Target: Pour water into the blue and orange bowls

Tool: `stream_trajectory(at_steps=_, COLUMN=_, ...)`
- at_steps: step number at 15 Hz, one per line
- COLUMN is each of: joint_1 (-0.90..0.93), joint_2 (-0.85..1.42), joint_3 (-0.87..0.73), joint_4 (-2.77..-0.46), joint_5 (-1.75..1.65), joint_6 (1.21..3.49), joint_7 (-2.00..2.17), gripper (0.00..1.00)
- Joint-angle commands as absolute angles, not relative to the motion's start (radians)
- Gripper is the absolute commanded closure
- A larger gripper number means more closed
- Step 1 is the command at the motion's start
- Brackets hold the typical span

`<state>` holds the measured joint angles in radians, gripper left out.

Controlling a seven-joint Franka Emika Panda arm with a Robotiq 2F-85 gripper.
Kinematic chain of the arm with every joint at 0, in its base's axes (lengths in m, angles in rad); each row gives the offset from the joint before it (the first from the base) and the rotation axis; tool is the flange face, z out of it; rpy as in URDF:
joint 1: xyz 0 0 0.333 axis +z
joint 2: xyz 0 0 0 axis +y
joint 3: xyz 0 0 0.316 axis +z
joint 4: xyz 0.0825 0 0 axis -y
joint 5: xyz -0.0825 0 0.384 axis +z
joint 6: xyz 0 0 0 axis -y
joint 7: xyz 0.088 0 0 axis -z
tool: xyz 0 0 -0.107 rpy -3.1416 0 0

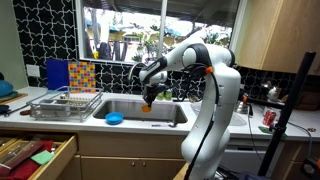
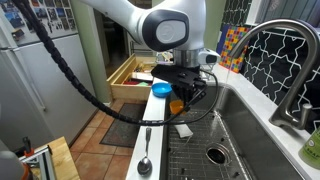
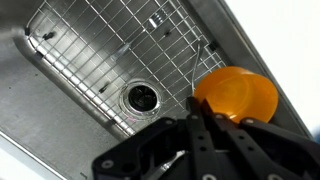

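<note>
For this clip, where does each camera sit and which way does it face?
Exterior view: stands back in the kitchen, facing the sink and window; shows the whole arm and the gripper.
Exterior view: sits at counter level by the faucet, looking across the sink toward the open drawer; shows the arm's last links and the gripper.
Wrist view: looks down into the sink at the drain; shows the fingers.
Shared: all three show the orange bowl; both exterior views show the blue bowl.
</note>
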<state>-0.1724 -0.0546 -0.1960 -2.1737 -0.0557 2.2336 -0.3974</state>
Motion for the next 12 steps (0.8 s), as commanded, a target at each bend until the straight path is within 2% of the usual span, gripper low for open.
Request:
stream_trajectory(at_steps=1, joint_1=-0.173, joint_2=-0.054, joint_3=-0.195, joint_4=-2.172, joint_5=-0.056, joint_6=2.231, joint_7=-0.394, gripper=0.96)
stream_trajectory(at_steps=2, joint_1=-0.176, joint_2=-0.037, joint_3=-0.196, joint_4=-2.159, joint_5=-0.046, joint_6=2.269, joint_7=-0.341, gripper=0.99)
stream_trajectory(at_steps=12, joint_1=-0.167, joint_2=0.23, joint_3=-0.172, joint_4=-1.982, joint_5=0.148, joint_6=2.522, joint_7=0.116, gripper=0.99)
